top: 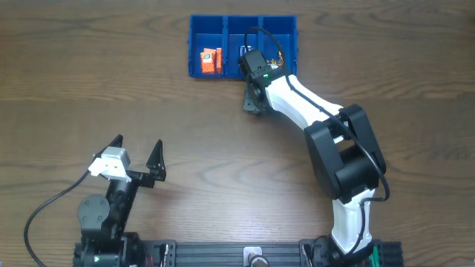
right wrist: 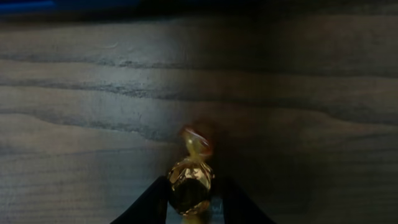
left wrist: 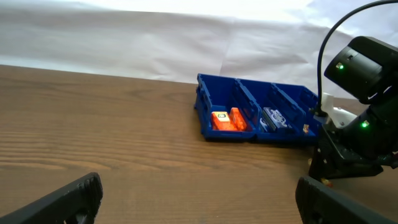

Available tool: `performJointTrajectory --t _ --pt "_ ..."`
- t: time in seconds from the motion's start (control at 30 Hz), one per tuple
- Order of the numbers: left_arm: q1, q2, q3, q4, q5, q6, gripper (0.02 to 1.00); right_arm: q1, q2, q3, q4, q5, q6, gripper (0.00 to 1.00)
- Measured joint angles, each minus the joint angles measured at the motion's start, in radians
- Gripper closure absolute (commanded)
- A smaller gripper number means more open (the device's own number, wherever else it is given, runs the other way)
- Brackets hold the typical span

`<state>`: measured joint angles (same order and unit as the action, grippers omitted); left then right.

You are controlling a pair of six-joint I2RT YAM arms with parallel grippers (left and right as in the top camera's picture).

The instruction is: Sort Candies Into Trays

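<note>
Nearest to us, at the lower middle of the right wrist view, the right gripper [right wrist: 193, 190] is closing on a gold candy [right wrist: 191, 173] between its two fingers. The twisted end of the wrapper points up the frame. The candy is low over the table [right wrist: 74, 93]; we cannot tell if it touches the wood.

From the large things to the small ones:

- **Right arm:** The right arm [top: 338, 148] goes from the lower right of the top view to the upper middle. Its gripper is there just below the front wall of the tray [top: 194, 44].
- **Tray:** It lies at the upper middle of the top view and has three compartments side by side.
- **Left gripper:** The left gripper [top: 139, 142] is at the lower left of the top view, well apart from the tray. Its fingers are spread wide and hold nothing.
- **Candies in the tray:** The orange candies [top: 211, 61] lie in the left compartment, and a blue candy [left wrist: 273, 118] lies in the middle one. In the right compartment we can make out gold candy, but the arm covers a part of it.

We judge that the sorting is mostly done. Three kinds are in their places, and the gold candy is the only one we see outside the tray. What is left, in our opinion, is to carry it over the front wall and let it go, probably into the right compartment.
</note>
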<state>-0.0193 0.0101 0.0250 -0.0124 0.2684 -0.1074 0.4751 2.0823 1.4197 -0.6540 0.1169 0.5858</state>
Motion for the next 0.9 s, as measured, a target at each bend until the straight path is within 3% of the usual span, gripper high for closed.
performJointTrajectory --t 0.47,0.9 --pt "0.0 0.0 0.0 0.0 0.0 0.0 0.02 0.0 0.0 0.0 0.029 0.014 -0.005 0.829" --pt "0.0 0.0 0.0 0.0 0.0 0.0 0.02 0.001 -0.008 -0.001 0.01 0.014 -0.005 0.869"
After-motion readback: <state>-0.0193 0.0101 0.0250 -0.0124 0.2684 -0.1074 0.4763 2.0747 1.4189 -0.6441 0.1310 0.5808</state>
